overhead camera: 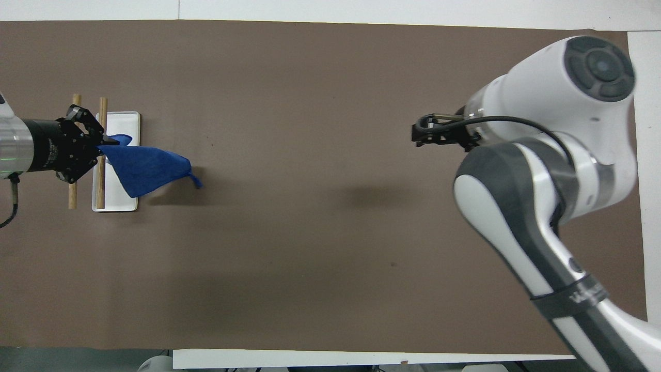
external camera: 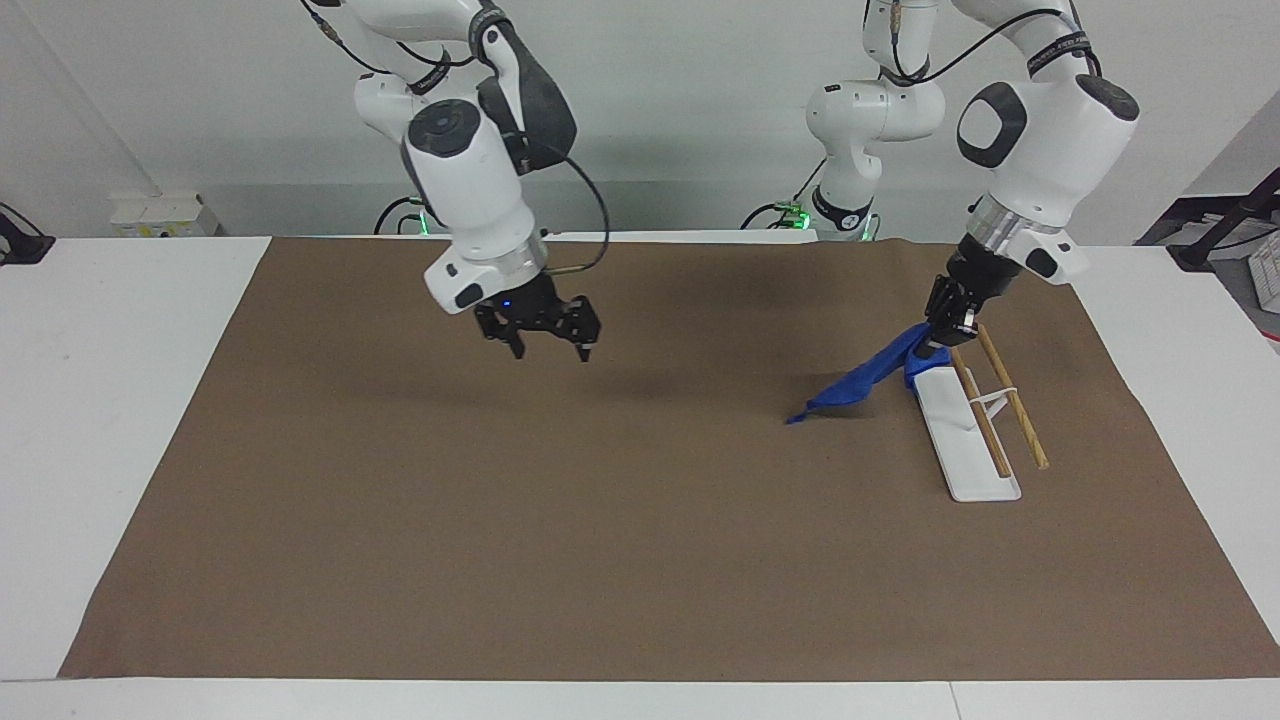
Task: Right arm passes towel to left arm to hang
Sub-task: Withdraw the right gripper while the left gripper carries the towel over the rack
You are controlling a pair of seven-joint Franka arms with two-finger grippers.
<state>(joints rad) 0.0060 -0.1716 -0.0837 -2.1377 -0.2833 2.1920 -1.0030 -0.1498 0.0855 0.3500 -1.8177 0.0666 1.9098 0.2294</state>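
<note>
The left gripper (external camera: 941, 336) is shut on one end of the blue towel (external camera: 868, 375) and holds it over about the middle of the rack. The towel slopes down from the gripper toward the brown mat, where its free corner hangs in the air. In the overhead view the left gripper (overhead camera: 98, 146) is over the wooden rods and the towel (overhead camera: 147, 165) hangs above the rack base and the mat. The right gripper (external camera: 546, 342) is open and empty, up over the mat toward the right arm's end; it also shows in the overhead view (overhead camera: 417, 135).
The rack has a white base (external camera: 965, 440) and two wooden rods (external camera: 1012, 397) on a white support, toward the left arm's end of the table; it shows in the overhead view (overhead camera: 120, 201) too. A brown mat (external camera: 600, 520) covers the table.
</note>
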